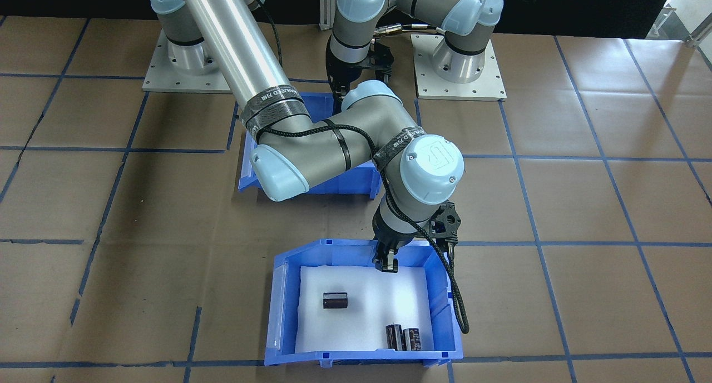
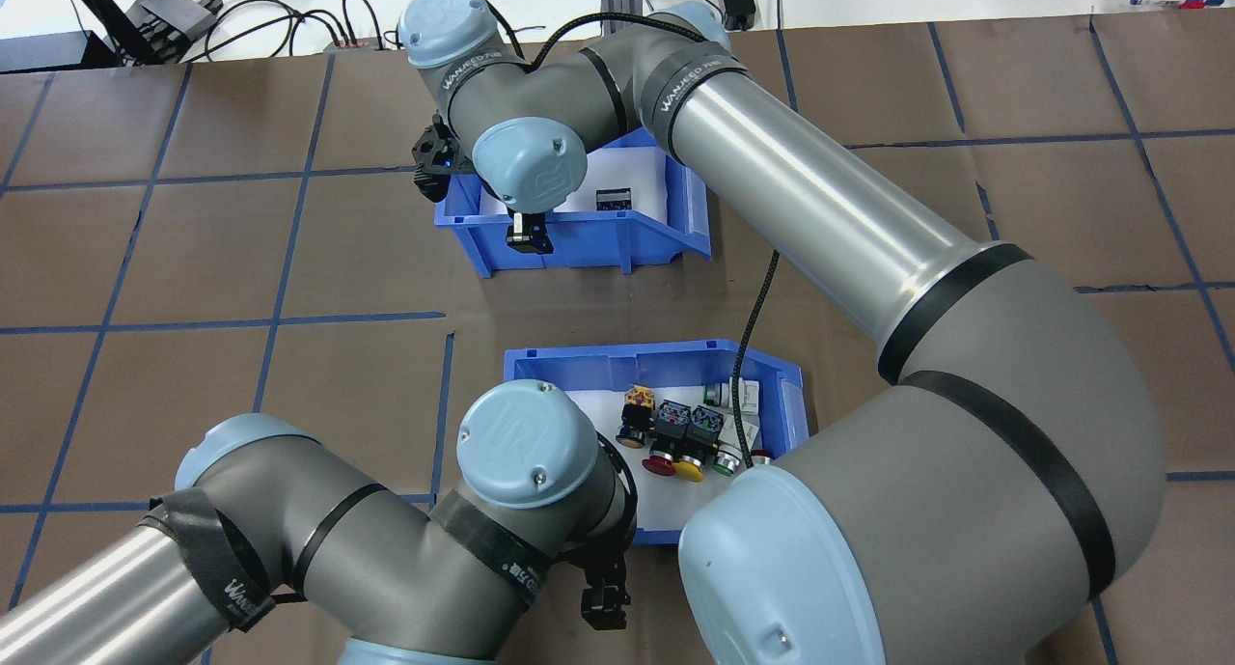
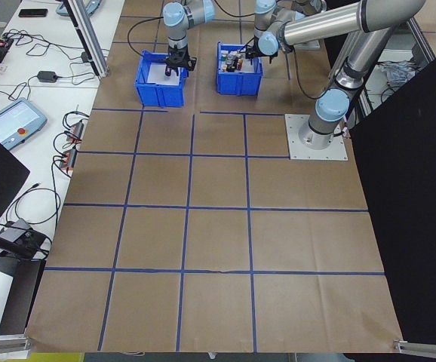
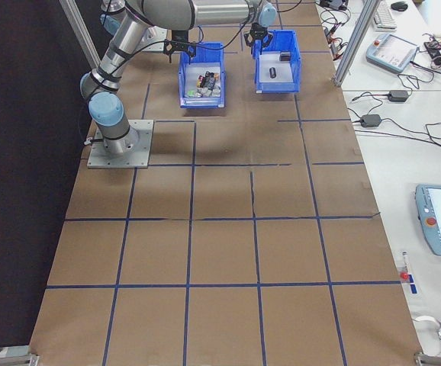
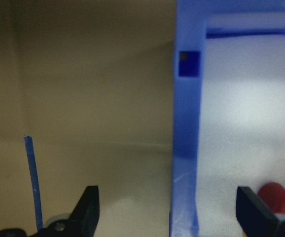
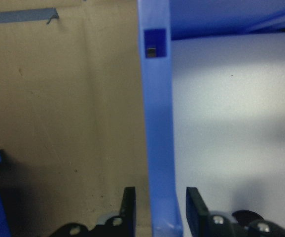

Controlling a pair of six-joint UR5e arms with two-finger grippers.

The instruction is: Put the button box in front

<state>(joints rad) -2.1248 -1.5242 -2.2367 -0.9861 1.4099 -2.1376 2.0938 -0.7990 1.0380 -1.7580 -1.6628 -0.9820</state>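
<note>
**Close squarely on the wall, then carry low**

Left gripper (image 5: 166, 193) spread wide, astride one wall (image 5: 187, 148) of the button box (image 2: 656, 356): one finger outside over bare table paper, the other inside over the white foam, a red button (image 5: 273, 195) just beside that inner finger. Nothing clamped yet. Cluster of push-buttons (image 2: 675, 433) farther inside the bin, on the inner finger's side.

Right gripper (image 6: 157, 190) likewise astride a wall of the other blue bin (image 1: 275, 316), fingers drawn in much closer, with a thin gap showing on the outer side; not visibly pinching. Dark cylinders (image 1: 335, 301) loose on that bin's liner, well clear of the fingers.

Judged step: taking hold of the button box by its wall, the other bin occupying the front spot.

- Sink deep enough for full pad contact before closing; a grip at the rim alone likely tips the bin.
- Close evenly, wall centred between the fingers, so the box does not skid sideways.
- Watch the inner finger against the red button; nudging it could jam the grip.
- Lift little, keep level: loose switches probably slide toward the open front.
- Keep the two arms' paths apart.
</note>
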